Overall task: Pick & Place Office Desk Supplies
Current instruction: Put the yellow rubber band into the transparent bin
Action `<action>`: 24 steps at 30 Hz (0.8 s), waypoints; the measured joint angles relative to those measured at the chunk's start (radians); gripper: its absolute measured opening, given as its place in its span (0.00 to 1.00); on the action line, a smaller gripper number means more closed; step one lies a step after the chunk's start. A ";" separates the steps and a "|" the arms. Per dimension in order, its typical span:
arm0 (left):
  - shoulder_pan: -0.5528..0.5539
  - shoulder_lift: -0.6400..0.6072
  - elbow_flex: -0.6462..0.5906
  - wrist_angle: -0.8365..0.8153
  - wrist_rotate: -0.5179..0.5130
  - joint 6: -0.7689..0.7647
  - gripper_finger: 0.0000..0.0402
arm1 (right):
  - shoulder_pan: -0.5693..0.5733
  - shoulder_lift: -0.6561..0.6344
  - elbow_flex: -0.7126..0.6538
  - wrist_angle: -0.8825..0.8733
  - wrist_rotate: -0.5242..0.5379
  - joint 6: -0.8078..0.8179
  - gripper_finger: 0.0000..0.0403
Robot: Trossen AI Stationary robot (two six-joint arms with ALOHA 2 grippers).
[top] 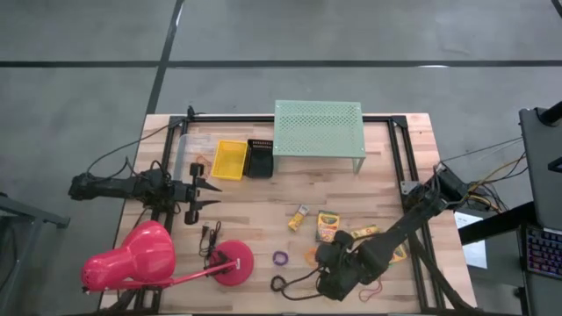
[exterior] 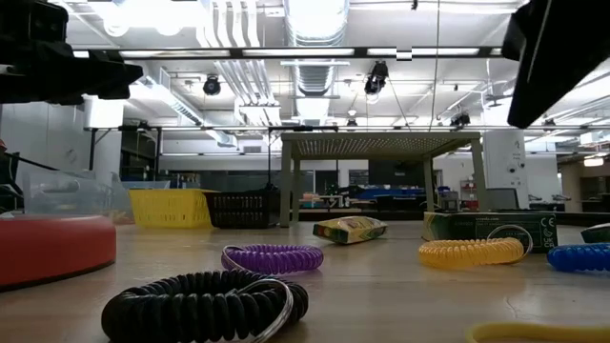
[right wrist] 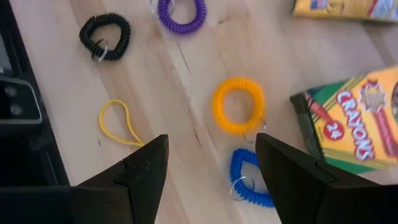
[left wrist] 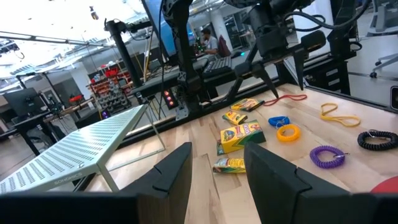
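Right gripper hovering over the coil loops

Right gripper (right wrist: pixel 211 168) is spread wide above the orange loop (right wrist: pixel 238 105) and blue loop (right wrist: pixel 249 178), crayon box (right wrist: pixel 357 121) alongside. Left gripper (left wrist: pixel 214 171) empty, fingers apart.

We see small desk supplies scattered flat on the wooden tabletop. A large green-and-yellow crayon box (right wrist: pixel 360 115) lies face up, with a smaller crayon box (top: pixel 299 217) apart from it and another (left wrist: pixel 246 104) nearby. An orange coil ring (right wrist: pixel 239 104) lies just beside a blue coil ring (right wrist: pixel 249 179). A purple coil ring (right wrist: pixel 181 14) and a black coil ring (right wrist: pixel 105 35) lie farther off, near a yellow rubber band (right wrist: pixel 119 123).
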State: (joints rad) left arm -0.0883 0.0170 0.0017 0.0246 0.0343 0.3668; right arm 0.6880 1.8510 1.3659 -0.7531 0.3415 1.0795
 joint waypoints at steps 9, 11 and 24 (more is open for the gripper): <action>0.000 0.000 0.000 0.000 0.000 0.000 0.37 | 0.036 0.089 -0.001 0.077 -0.009 -0.155 0.59; 0.000 0.000 0.000 0.000 0.000 0.000 0.37 | 0.050 0.112 -0.001 0.105 -0.009 -0.256 0.59; 0.000 0.000 0.000 0.000 0.000 0.000 0.37 | 0.085 0.154 -0.001 0.180 -0.009 -0.129 0.59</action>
State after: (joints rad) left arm -0.0881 0.0172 0.0017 0.0246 0.0343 0.3664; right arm 0.7731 2.0052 1.3651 -0.5735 0.3327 0.9504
